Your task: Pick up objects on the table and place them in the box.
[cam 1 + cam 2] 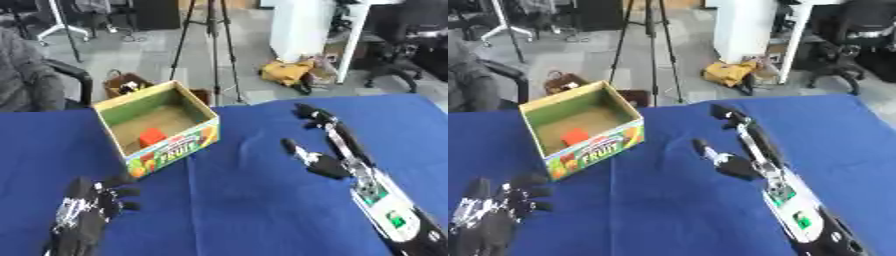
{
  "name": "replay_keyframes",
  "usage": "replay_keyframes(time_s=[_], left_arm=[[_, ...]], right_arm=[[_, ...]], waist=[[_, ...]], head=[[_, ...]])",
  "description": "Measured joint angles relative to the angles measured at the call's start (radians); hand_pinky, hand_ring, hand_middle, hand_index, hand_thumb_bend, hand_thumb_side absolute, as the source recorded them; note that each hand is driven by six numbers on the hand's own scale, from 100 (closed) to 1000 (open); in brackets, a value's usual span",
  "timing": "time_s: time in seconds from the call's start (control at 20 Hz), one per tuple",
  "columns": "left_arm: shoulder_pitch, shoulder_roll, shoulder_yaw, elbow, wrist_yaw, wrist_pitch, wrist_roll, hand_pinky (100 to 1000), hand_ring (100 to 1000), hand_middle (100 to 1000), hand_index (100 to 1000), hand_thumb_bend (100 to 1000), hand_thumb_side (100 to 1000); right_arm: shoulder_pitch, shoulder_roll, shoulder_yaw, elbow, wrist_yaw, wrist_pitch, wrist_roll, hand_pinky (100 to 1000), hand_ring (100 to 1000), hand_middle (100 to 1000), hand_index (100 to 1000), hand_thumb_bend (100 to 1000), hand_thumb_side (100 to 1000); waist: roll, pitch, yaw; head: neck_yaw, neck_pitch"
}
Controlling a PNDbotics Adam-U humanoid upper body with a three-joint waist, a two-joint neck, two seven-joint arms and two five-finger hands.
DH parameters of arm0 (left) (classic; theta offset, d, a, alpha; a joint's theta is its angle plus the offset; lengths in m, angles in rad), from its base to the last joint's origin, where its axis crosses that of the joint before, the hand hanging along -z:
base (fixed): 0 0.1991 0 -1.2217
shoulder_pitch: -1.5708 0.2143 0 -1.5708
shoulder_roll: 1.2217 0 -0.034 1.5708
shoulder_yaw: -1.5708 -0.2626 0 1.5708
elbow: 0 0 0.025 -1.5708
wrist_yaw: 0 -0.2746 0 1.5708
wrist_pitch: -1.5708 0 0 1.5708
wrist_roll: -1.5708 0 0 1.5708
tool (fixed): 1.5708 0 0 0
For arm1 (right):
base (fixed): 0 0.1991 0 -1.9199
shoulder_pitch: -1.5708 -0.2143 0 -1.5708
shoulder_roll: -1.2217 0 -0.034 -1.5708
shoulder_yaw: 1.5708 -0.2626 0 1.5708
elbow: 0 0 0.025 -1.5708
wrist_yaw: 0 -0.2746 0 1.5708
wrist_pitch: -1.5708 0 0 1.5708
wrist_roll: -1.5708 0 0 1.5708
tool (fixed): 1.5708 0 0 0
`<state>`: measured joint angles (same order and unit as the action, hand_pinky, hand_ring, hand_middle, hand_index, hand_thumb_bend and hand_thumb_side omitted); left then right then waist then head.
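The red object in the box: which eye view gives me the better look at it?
The left eye view: the red object sits on the floor of the fruit box, near its front wall, more central and slightly larger in the picture. The right eye view shows the same object nearer the picture's left side, equally unobstructed, with nothing extra revealed.

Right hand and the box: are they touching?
Apart. In the left eye view the right hand, fingers straight, is held above the blue table, with bare cloth plainly showing between it and the box.
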<state>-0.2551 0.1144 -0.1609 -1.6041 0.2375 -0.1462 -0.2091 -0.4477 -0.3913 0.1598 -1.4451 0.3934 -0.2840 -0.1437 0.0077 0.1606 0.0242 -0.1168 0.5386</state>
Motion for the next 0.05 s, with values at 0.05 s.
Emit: replay_keyframes(time_s=[0.05], left_arm=[[0.0, 0.0, 0.0, 0.0, -0.001, 0.0, 0.005, 636, 738, 738, 798, 398, 1000]], right_arm=[[0.029, 0.007, 0.0, -0.029, -0.018, 0.011, -0.003, 721, 832, 792, 949, 381, 770]], waist=[[0.002, -0.001, 0.002]], head=[[0.001, 0.0]])
